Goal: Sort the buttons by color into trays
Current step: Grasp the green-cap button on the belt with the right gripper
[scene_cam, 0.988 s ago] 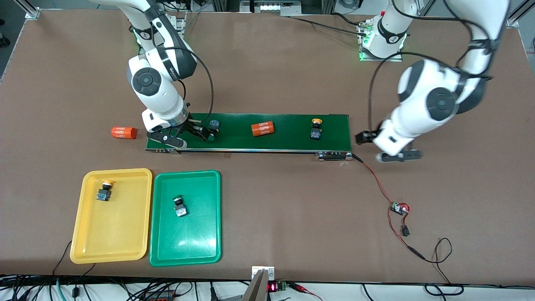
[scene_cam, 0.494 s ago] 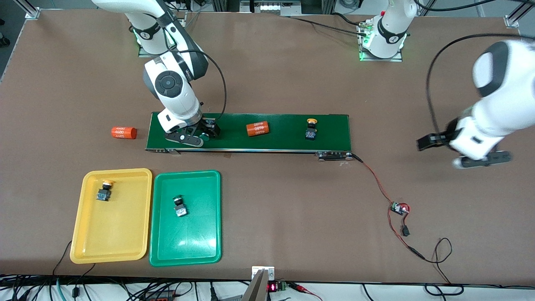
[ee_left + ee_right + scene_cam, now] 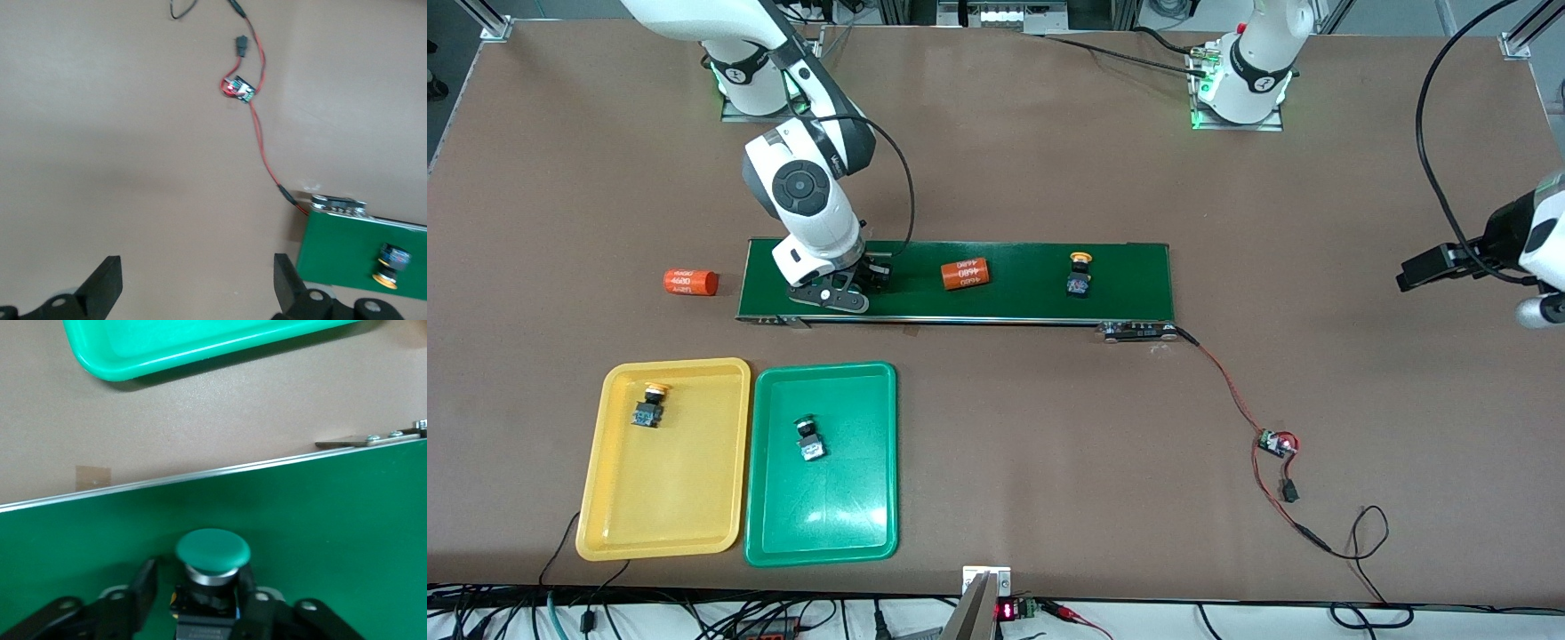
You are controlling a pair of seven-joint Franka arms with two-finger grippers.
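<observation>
A green-capped button (image 3: 213, 550) stands on the dark-green conveyor belt (image 3: 1032, 298) at the right arm's end. My right gripper (image 3: 863, 280) is down over it, fingers (image 3: 148, 577) close on both sides of its black body, a slim gap on one side. A yellow-capped button (image 3: 1079, 274) stands on the belt nearer the left arm's end. The yellow tray (image 3: 605, 462) holds a yellow-capped button (image 3: 649, 406). The green tray (image 3: 760, 462) holds a green-capped one (image 3: 809, 440). My left gripper (image 3: 197, 267) is open over bare table at its own end.
One orange "4680" cylinder (image 3: 965, 274) lies on the belt. Another orange cylinder (image 3: 690, 283) lies on the table off the belt's end by the right arm. A small circuit board (image 3: 1276, 443) with red and black wires trails from the belt's other end. Cables run along the table's front edge.
My right gripper moved along the belt onto the green-capped button and its fingers narrowed around it. The left arm swung out toward its end. Cylinder and yellow-capped button drifted toward the right arm's end.
</observation>
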